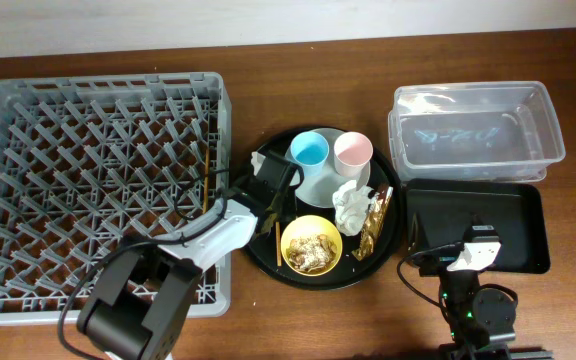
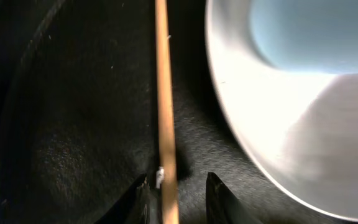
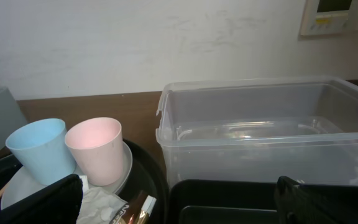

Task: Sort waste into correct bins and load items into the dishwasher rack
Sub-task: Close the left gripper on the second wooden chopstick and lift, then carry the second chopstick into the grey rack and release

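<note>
Chopstick pickup looks like the step in hand. Overhead: the left gripper is low over the round tray at mid-desk, beside the plate, and the rack fills the left side. The right gripper hangs over the black bin near the front right corner.

Left wrist: the jaws are parted and straddle a chopstick lying flat on the tray, close to the plate's rim. It sits nearer one finger, so I would centre first, then pinch and lift level.

Right wrist: the fingers are spread wide and hold nothing; the tub is ahead.
</note>
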`<control>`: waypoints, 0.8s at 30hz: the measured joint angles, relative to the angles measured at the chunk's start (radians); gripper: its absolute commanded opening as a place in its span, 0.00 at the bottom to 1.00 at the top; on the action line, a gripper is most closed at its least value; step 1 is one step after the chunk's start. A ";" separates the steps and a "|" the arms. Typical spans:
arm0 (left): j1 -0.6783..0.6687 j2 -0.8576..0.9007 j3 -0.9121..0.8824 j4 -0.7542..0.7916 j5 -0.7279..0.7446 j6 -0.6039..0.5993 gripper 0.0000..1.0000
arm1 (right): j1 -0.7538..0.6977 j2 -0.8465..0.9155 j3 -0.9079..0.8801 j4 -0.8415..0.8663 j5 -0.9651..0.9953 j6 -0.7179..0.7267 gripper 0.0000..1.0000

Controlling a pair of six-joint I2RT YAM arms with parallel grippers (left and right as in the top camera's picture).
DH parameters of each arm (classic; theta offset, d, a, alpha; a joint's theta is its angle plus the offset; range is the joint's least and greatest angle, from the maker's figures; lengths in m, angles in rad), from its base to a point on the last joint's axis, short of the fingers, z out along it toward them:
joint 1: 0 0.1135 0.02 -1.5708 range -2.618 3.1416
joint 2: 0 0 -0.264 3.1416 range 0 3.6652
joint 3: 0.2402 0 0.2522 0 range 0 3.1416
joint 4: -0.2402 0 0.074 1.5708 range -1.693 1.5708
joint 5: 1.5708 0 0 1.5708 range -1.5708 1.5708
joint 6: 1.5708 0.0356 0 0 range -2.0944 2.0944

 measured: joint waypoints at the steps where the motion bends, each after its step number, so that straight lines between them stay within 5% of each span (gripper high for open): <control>1: 0.000 0.012 0.000 0.001 -0.003 0.000 0.28 | 0.000 0.000 0.000 0.000 0.000 0.000 0.99; 3: 0.000 0.015 0.000 0.005 -0.008 0.000 0.27 | 0.000 0.000 0.000 0.000 0.000 0.000 0.99; 7: 0.000 0.019 0.001 0.008 -0.017 0.007 0.02 | 0.000 0.000 0.000 0.000 0.000 -0.001 0.99; 15: 0.000 0.006 0.001 -0.004 -0.018 0.008 0.01 | 0.000 0.000 0.000 0.000 0.000 0.000 0.99; 24: 0.106 -0.418 0.148 -0.330 -0.023 0.220 0.01 | 0.000 0.000 0.000 0.000 0.000 0.000 0.99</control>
